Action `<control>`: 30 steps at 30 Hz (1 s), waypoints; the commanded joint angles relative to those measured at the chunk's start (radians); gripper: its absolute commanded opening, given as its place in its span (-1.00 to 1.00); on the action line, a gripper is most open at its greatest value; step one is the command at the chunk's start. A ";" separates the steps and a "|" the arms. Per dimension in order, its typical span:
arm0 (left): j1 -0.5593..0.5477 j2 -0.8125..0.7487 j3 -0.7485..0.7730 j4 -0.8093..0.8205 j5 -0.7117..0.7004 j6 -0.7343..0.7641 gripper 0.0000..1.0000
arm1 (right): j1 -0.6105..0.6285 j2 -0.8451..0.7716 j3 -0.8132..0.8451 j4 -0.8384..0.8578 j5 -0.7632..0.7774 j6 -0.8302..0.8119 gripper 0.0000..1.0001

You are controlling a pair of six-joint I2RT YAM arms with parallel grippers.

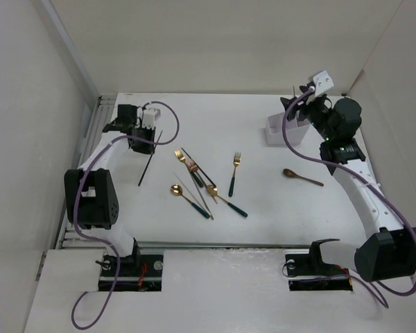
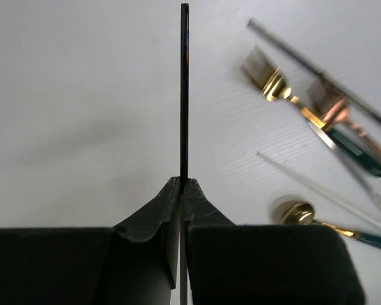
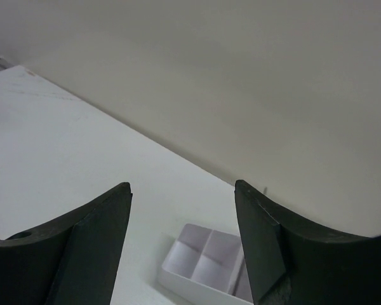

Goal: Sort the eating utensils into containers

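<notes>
Top external: we see the left gripper (image 1: 144, 139) clamped on a chopstick (image 1: 149, 163), far-left; bin (image 1: 277, 133) far-right, other utensils (image 1: 204, 184) mid-table | Left wrist: jaws pinch the chopstick (image 2: 185, 95) near its middle; we advise lifting level, slowly, so it cannot swing | Right wrist: right gripper (image 3: 182, 185) spread, empty, above the bin (image 3: 200, 257).

The table (image 2: 76, 89) is matt white, faintly grained. The spoon (image 2: 296, 212) at lower right has a glossy gold metal bowl; the chopstick (image 2: 185, 95) is smooth and dark. The bin (image 3: 185, 284) looks like smooth white plastic.
</notes>
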 commanded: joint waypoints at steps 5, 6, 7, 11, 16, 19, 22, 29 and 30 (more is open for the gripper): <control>-0.031 -0.106 0.286 -0.003 0.259 -0.178 -1.00 | 0.194 0.084 0.017 0.032 -0.105 -0.013 0.56; -0.046 -0.117 0.340 0.015 0.276 -0.188 -1.00 | 0.221 0.130 0.035 0.032 -0.119 0.000 0.61; -0.061 -0.117 0.363 0.032 0.319 -0.188 -1.00 | 0.276 0.158 0.084 0.032 -0.167 0.000 0.83; -0.123 -0.191 0.388 0.184 0.419 -0.250 -1.00 | 0.343 0.323 0.240 0.107 -0.399 0.108 0.98; -0.176 -0.255 0.376 0.304 0.453 -0.261 -1.00 | 0.378 0.491 0.336 0.369 -0.522 0.373 0.89; -0.196 -0.277 0.365 0.325 0.474 -0.284 -1.00 | 0.407 0.531 0.381 0.419 -0.542 0.400 0.87; -0.209 -0.277 0.365 0.336 0.487 -0.284 -1.00 | 0.418 0.564 0.402 0.454 -0.553 0.443 0.87; -0.232 -0.309 0.293 0.377 0.476 -0.275 -1.00 | 0.427 0.621 0.390 0.653 -0.571 0.604 0.72; -0.242 -0.309 0.293 0.377 0.476 -0.275 -1.00 | 0.427 0.640 0.399 0.653 -0.581 0.625 0.70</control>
